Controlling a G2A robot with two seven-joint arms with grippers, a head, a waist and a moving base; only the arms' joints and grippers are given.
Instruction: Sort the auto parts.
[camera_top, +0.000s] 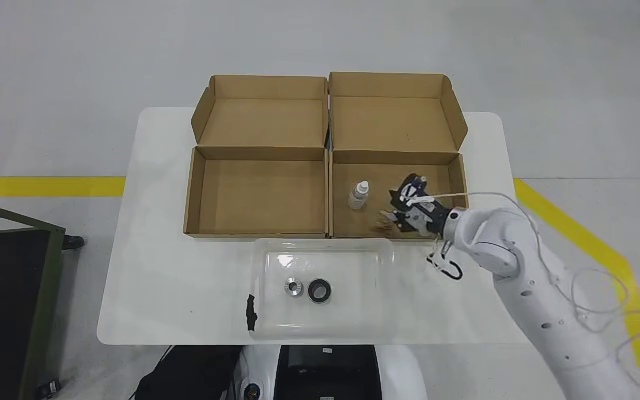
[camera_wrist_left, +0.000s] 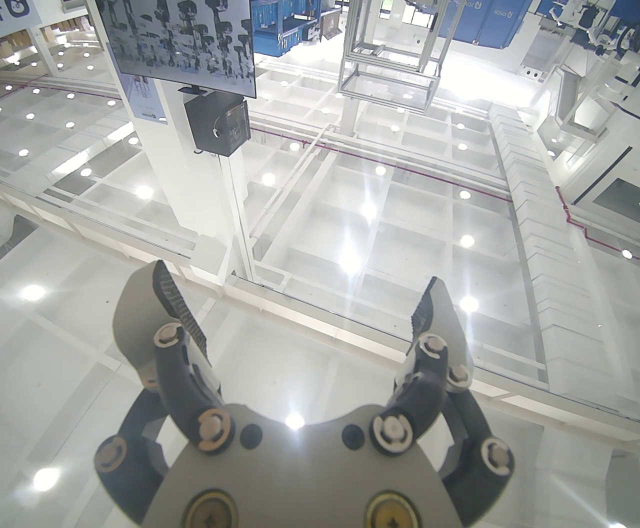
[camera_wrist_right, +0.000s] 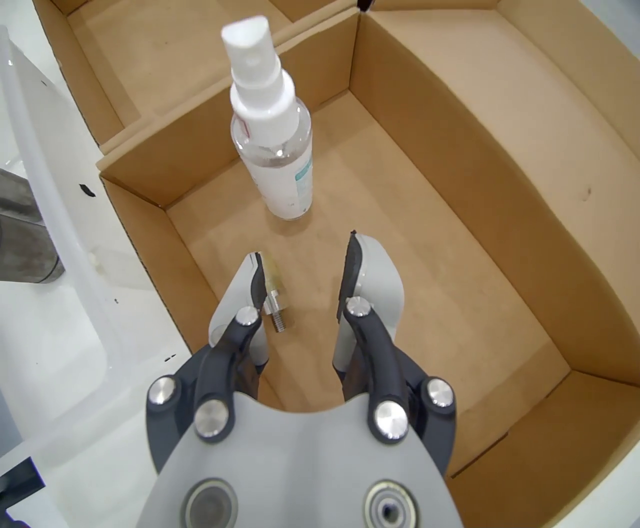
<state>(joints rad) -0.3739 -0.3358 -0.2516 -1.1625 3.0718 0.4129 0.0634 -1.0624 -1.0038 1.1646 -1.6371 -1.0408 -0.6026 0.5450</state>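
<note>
A small silver fitting (camera_wrist_right: 275, 306) with a threaded stub is seen in the right box (camera_top: 445, 180), right of centre in the top view, just beside one finger (camera_wrist_right: 235, 300) of the right hand (camera_wrist_right: 305, 260), which is held apart. One upright spray bottle (camera_wrist_right: 272, 150), a second box (camera_top: 255, 195) at its left, and two parts in the clear tray (camera_top: 365, 270), a metal piece (camera_top: 292, 288) and a black ring (camera_top: 320, 290), are counted. The left hand (camera_wrist_left: 300, 300) is spread open.

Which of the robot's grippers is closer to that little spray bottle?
Right. The right gripper hangs open above the cardboard box near the spray bottle; the left gripper points up at the ceiling.
</note>
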